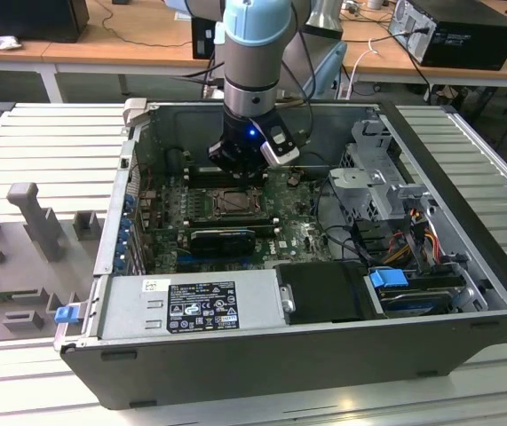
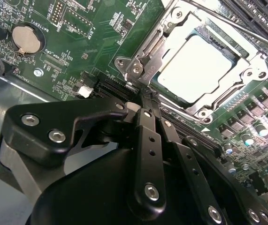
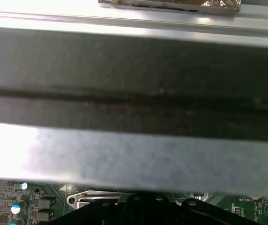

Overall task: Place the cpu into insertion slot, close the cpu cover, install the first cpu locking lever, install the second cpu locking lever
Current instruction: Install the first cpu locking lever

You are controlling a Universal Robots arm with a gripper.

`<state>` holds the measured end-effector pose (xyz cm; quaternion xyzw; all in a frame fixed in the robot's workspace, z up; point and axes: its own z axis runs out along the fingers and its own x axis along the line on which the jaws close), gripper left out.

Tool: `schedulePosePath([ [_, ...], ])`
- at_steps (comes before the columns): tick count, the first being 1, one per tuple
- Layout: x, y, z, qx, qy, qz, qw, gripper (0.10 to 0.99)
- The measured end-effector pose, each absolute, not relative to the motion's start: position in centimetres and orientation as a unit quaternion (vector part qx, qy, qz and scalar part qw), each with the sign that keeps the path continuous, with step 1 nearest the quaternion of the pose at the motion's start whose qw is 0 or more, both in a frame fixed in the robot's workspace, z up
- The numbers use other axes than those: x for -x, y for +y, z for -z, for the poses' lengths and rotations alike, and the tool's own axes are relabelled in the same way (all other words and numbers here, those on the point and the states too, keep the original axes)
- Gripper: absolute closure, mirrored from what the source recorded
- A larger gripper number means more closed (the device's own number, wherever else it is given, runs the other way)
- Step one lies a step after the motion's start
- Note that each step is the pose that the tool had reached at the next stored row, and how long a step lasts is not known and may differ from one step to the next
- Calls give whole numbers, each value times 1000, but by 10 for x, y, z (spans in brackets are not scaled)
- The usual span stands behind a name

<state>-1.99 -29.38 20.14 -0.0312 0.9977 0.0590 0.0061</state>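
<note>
An open computer case (image 1: 324,346) lies on its side on a ribbed grey metal table (image 1: 49,142), with wooden desks (image 1: 129,40) and trailing cables across the top of the exterior view. The arm (image 1: 251,53) reaches down from the top centre into the case, just above the green board (image 1: 297,232). In the second wrist view the gripper (image 2: 145,101) comes up from the lower part of the frame, its black fingers (image 2: 148,136) drawn together with nothing between them, their tips right at the near edge of the cpu cover (image 2: 155,51). The cover lies flat over the insertion slot (image 2: 227,101), and through its window the pale cpu (image 2: 204,68) sits in place in the upper right of the frame (a round coin battery (image 2: 25,39) shines at upper left). In the first wrist view the case's dark wall (image 3: 134,89) runs across the frame.
</note>
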Motion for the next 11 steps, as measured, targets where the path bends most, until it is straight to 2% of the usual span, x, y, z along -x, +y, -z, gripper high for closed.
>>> schedulePosePath([
  [11,20,-294,-203,32,998,-54,6,980],
])
